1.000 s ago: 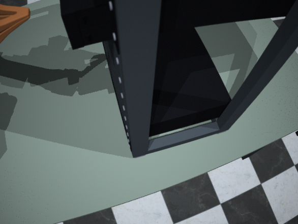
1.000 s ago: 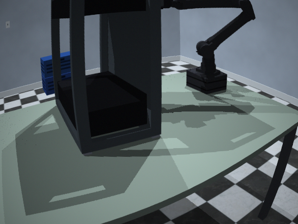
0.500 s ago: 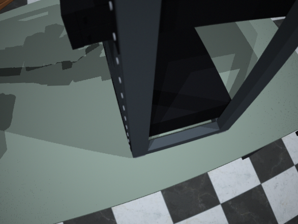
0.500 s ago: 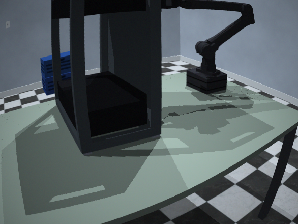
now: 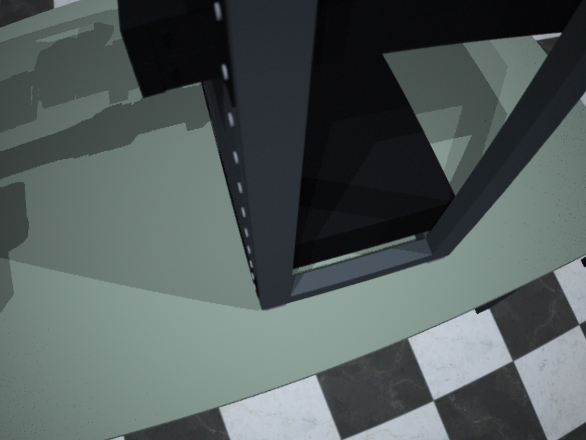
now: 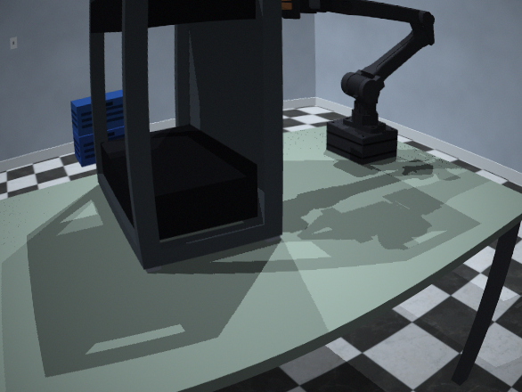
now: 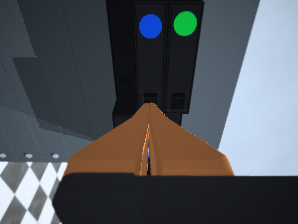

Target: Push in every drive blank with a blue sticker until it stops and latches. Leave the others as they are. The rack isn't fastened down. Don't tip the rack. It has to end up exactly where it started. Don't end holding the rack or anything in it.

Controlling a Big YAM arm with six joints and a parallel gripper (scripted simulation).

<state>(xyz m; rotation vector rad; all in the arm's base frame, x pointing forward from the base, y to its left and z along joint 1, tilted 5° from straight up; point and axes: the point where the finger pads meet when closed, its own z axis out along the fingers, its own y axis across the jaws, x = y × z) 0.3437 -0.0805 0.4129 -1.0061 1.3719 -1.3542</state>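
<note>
In the wrist view two dark drive blanks stand side by side in the rack. The left one carries a blue sticker [image 7: 150, 26] and the right one a green sticker [image 7: 185, 23]. My gripper [image 7: 149, 111] has orange fingers, is shut and empty, and its tips point at the lower end of the blue-stickered blank [image 7: 150, 65]; I cannot tell if they touch it. The dark rack [image 6: 191, 125] stands upright on the green table, and it also fills the top view [image 5: 280, 150]. My arm [image 6: 383, 53] reaches from its base toward the rack's top, where an orange bit of the gripper [image 6: 289, 6] shows.
The arm's base [image 6: 362, 140] sits at the table's far right. A black box [image 6: 187, 178] fills the rack's bottom. A blue crate [image 6: 91, 122] stands on the floor behind the rack. The table's front edge runs well away from the rack's foot [image 5: 270, 300].
</note>
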